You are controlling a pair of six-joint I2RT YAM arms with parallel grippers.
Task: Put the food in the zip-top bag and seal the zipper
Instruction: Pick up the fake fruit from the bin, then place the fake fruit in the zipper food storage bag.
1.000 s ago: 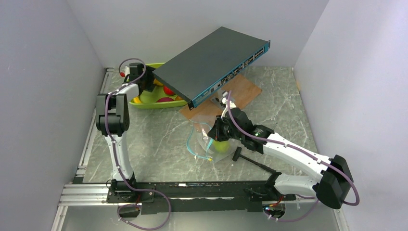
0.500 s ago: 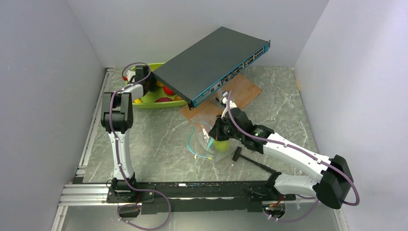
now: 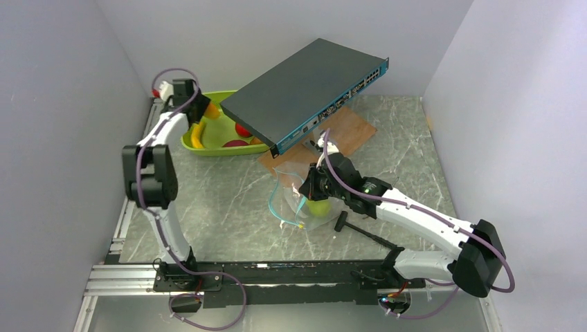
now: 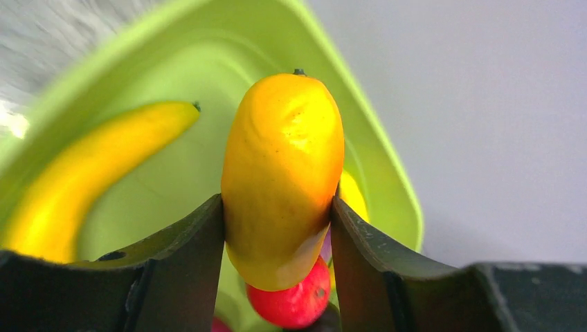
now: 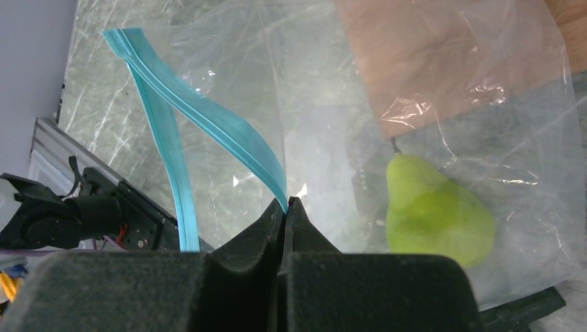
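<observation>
Because the flat dark box overhangs the lime-green tray at the upper left of the overhead view, only part of the tray's load shows there: one banana, two red pieces and one orange piece, with anything further back covered. In the left wrist view the left claw is open just as wide as the one yellow-orange fruit clamped upright between its fingers above the tray. That fruit blocks much of the tray, and beside it a yellow sliver at the right finger is too cut off to name. At the centre of the overhead view one clear bag lies on the table, its far part over the brown board, with one green pear inside. The right claw is closed tight on the bag's mouth edge at the teal zipper strip. Two teal bands spread from the upper left toward the claw, only one of them pinched.
</observation>
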